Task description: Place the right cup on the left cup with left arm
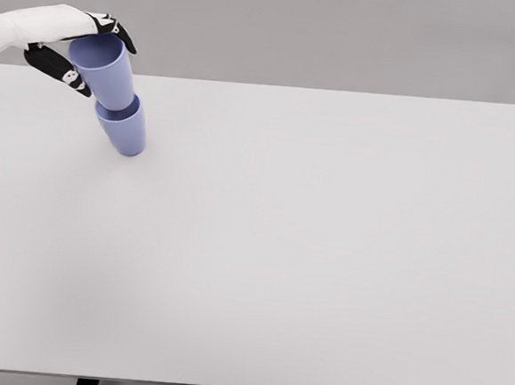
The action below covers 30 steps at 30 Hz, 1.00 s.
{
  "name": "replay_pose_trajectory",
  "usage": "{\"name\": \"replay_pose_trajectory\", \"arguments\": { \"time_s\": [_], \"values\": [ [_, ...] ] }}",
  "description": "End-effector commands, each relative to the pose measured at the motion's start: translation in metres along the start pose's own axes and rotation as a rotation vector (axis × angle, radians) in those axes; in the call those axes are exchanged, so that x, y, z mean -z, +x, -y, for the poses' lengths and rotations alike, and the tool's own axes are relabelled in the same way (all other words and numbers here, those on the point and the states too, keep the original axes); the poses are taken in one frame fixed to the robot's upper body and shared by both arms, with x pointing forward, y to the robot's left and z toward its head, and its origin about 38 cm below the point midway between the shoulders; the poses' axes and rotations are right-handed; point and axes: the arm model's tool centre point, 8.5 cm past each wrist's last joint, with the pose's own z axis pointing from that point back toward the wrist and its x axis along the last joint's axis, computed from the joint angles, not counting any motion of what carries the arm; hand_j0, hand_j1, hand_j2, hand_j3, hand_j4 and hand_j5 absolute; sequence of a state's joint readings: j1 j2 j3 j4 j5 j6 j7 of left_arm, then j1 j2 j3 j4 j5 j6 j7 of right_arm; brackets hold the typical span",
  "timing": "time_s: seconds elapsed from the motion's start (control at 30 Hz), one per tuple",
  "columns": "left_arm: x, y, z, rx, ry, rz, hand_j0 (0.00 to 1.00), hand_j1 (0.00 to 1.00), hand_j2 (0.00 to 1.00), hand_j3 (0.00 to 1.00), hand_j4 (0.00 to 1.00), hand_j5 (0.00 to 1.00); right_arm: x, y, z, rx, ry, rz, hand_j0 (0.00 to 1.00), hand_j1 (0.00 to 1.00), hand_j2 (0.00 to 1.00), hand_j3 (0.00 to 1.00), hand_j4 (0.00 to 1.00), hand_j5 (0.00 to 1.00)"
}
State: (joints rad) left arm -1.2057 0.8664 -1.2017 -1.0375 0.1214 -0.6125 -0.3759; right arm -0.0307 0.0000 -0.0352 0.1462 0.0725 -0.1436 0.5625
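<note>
Two lavender-blue cups show at the table's far left. The lower cup (pixel 125 129) stands upright on the table. The upper cup (pixel 105 69) sits with its base inside the lower cup's mouth, tilted slightly to the left. My left hand (pixel 81 49) comes in from the upper left edge. Its black fingers (pixel 117 30) wrap over the upper cup's rim, and the thumb (pixel 63 73) presses its left side. The right arm is out of view.
The white table (pixel 306 250) fills most of the view, with its far edge near the cups and its front edge at the bottom. Grey backdrop lies beyond.
</note>
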Motion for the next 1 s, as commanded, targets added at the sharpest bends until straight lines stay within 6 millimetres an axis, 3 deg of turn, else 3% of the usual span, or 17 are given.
{"name": "replay_pose_trajectory", "arguments": {
  "time_s": [0.0, 0.97],
  "values": [
    [-0.0017, -0.0033, -0.0012, -0.007, 0.009, -0.011, 0.52, 0.52, 0.52, 0.52, 0.52, 0.52, 0.0, -0.0003, -0.0001, -0.001, 0.001, -0.001, 1.0, 1.0, 1.0, 1.0, 1.0, 1.0],
    [0.0025, -0.0019, 0.0019, -0.012, 0.005, -0.004, 0.52, 0.52, 0.52, 0.52, 0.52, 0.52, 0.0, -0.0003, -0.0001, -0.001, 0.001, -0.001, 1.0, 1.0, 1.0, 1.0, 1.0, 1.0]
  ]
}}
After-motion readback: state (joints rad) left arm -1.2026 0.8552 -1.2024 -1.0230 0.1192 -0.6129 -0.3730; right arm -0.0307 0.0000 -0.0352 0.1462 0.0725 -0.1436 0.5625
